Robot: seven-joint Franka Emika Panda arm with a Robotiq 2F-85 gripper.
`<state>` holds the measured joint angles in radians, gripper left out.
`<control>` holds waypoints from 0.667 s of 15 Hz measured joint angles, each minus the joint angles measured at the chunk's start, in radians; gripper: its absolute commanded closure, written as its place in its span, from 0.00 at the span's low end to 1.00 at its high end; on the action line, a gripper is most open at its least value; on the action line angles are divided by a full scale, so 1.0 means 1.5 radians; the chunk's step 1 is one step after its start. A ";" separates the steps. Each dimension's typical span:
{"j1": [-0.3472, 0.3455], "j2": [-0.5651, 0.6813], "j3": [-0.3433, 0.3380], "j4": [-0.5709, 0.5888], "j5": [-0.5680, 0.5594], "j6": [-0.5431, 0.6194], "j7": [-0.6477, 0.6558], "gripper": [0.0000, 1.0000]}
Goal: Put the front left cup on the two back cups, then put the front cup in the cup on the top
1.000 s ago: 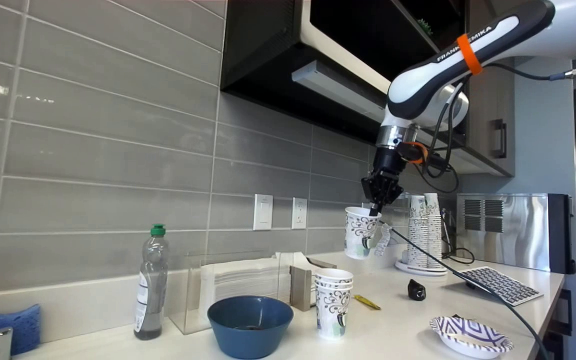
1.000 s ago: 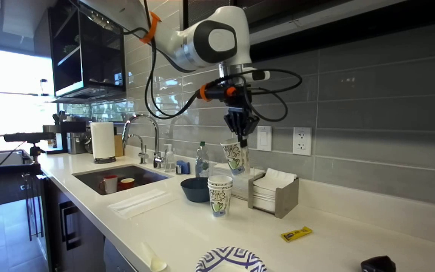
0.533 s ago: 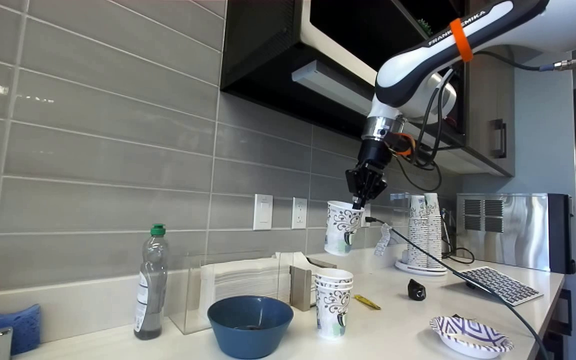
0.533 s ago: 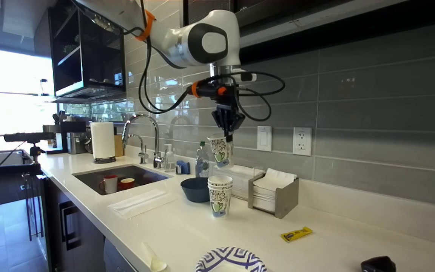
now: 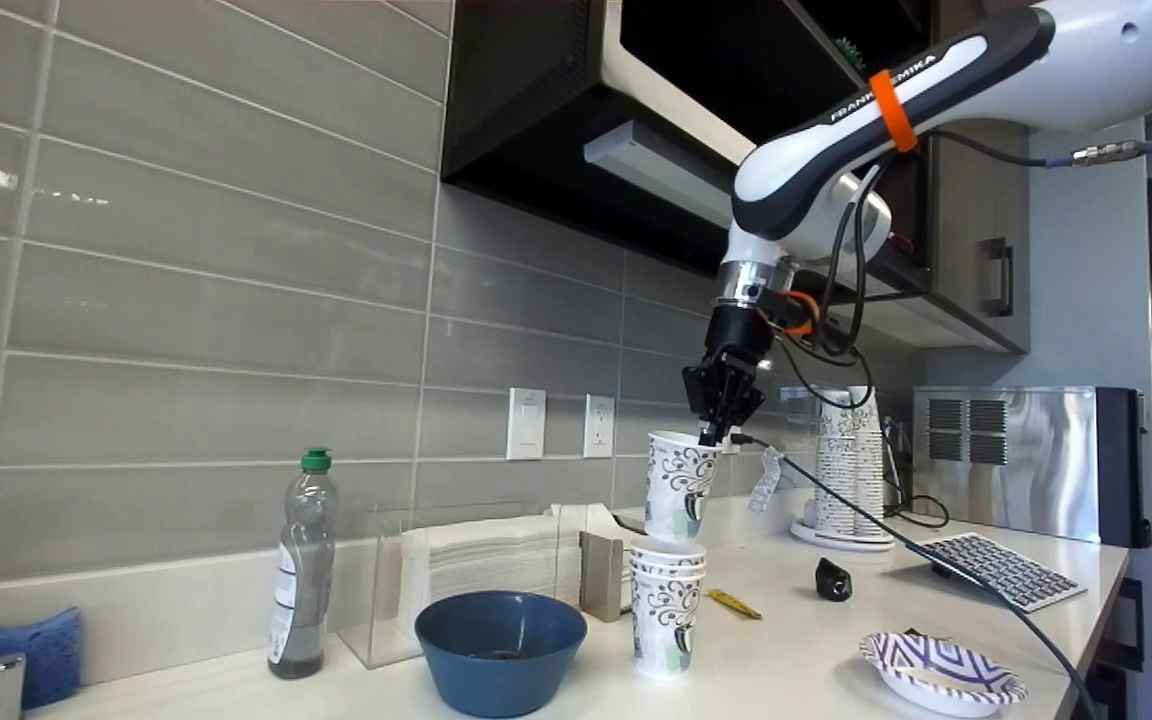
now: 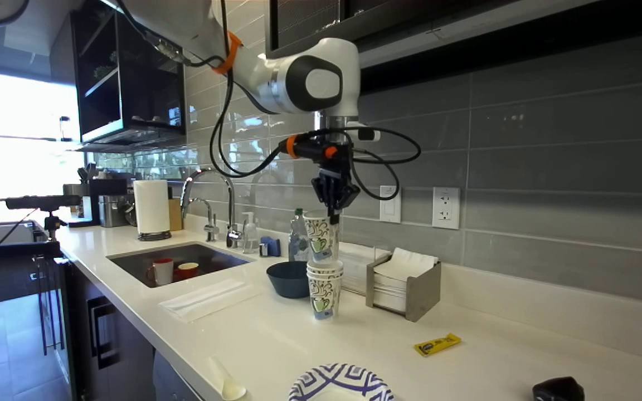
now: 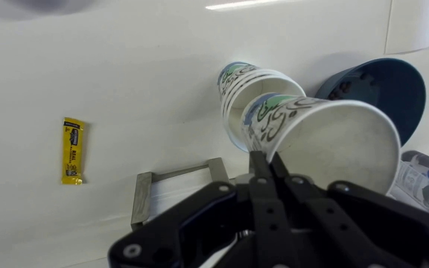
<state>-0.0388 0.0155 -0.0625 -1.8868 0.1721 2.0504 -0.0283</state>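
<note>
Upper cup (image 5: 678, 490), mouth upward, long axis nearly vertical.

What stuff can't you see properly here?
Stack of cups: the held cup hides part of its opening, wrist view.
Brown bits in the blue bowl: too small to name, wrist view.
Patterned dish: cut off by the bottom edge in an exterior view.
Dark blur: fuzzy, cut off by the wrist view's top edge.

arm (image 5: 1126, 65): white shell, dark inlay (image 5: 1024, 40) with pale lettering (image 5: 850, 104) starting "frank", partly hidden by an orange band (image 5: 893, 110). joint cover (image 6: 300, 83) dark, pale oval centre (image 6: 322, 83). collar (image 5: 753, 283) silvery metal. cables (image 6: 267, 162) black, looped; silver connector (image 5: 1111, 152) on one. claw (image 7: 267, 157): black, angular links, round metallic screw heads (image 7: 132, 250).
</note>
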 measured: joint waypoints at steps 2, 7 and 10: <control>0.000 0.011 0.000 0.005 0.004 -0.001 -0.004 0.99; -0.001 0.025 0.000 0.011 0.014 -0.005 -0.012 0.64; -0.002 0.029 0.000 0.013 0.014 -0.007 -0.012 0.42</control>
<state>-0.0422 0.0595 -0.0626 -1.8679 0.1934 2.0397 -0.0468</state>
